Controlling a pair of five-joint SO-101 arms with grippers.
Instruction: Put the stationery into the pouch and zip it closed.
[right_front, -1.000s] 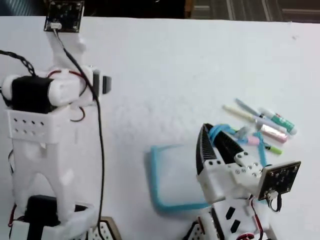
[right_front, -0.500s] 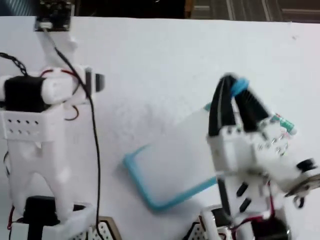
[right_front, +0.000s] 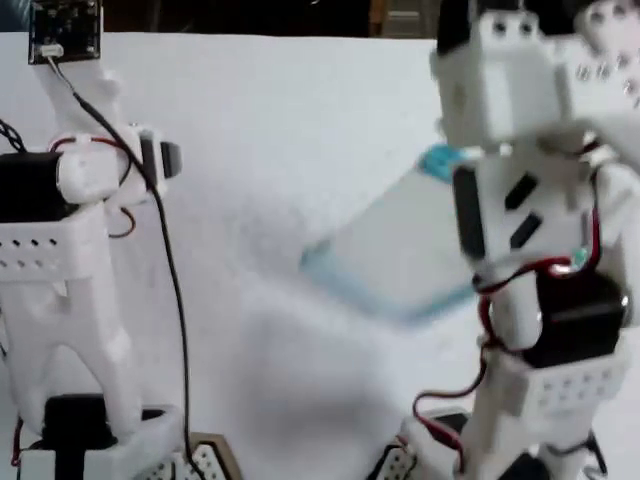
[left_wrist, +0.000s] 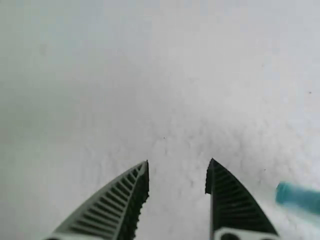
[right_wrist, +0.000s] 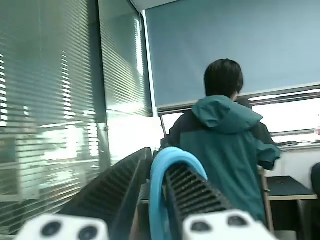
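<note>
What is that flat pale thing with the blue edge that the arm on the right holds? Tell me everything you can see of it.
It is the pouch: flat, soft-looking, with a pale translucent body and a light blue border. The right gripper is shut on its blue strap, which arches up between the jaws. The pouch hangs tilted, one corner high, apparently off the table. Whether its zip is open cannot be told.

In the high view your pouch (right_front: 400, 250) is a blur, and its right end is hidden behind the right arm (right_front: 500, 100), whose top runs off the picture's edge. In the left wrist view a blurred blue corner (left_wrist: 297, 196) is cut off at the edge. The right hand (right_wrist: 159, 159) hides the lower part of the blue strip (right_wrist: 172, 152) it pinches.
</note>
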